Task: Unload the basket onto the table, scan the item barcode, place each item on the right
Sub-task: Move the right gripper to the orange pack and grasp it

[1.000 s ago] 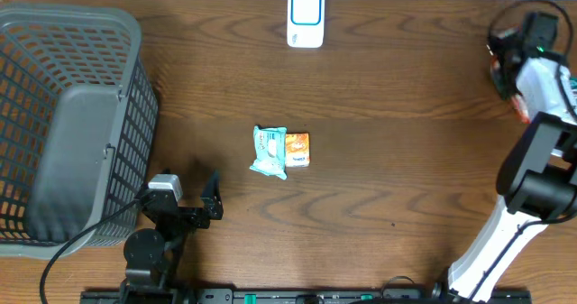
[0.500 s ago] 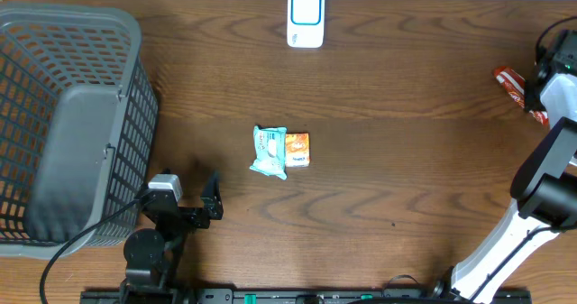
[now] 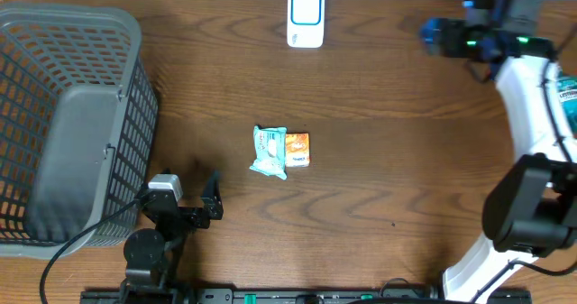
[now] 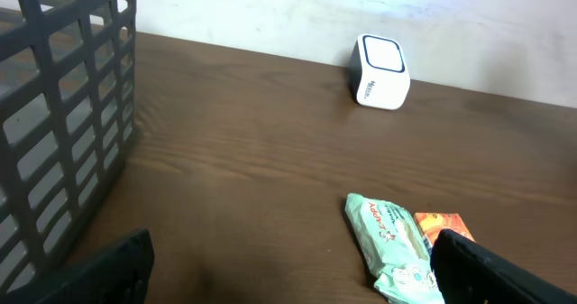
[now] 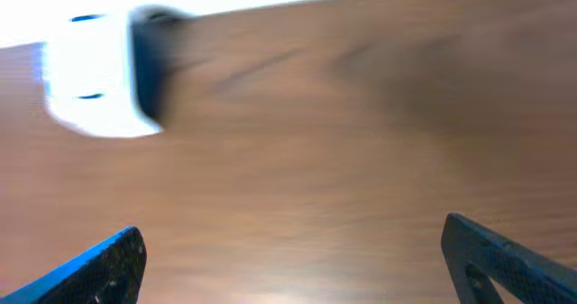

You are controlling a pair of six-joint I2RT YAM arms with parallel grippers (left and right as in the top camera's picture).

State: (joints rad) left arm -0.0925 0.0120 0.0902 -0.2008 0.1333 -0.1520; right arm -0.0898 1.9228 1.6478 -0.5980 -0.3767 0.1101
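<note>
Currently teal packet (image 3: 269, 152) and orange packet (image 3: 297, 149) lie touching mid-table, well apart from scanner (image 3: 306, 17) at far edge. Right gripper (image 5: 293, 250), jaws wide, empty, hangs right of scanner. Left gripper (image 4: 293, 259) spread, empty, beside basket (image 3: 54, 33).

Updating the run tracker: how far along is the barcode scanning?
Done: possibly one teal-and-white packet at the far right edge. In hand: nothing; left gripper and right gripper open, empty. Left: mint-green wrapped packet and orange packet, side by side, away from the white-and-blue scanner.
</note>
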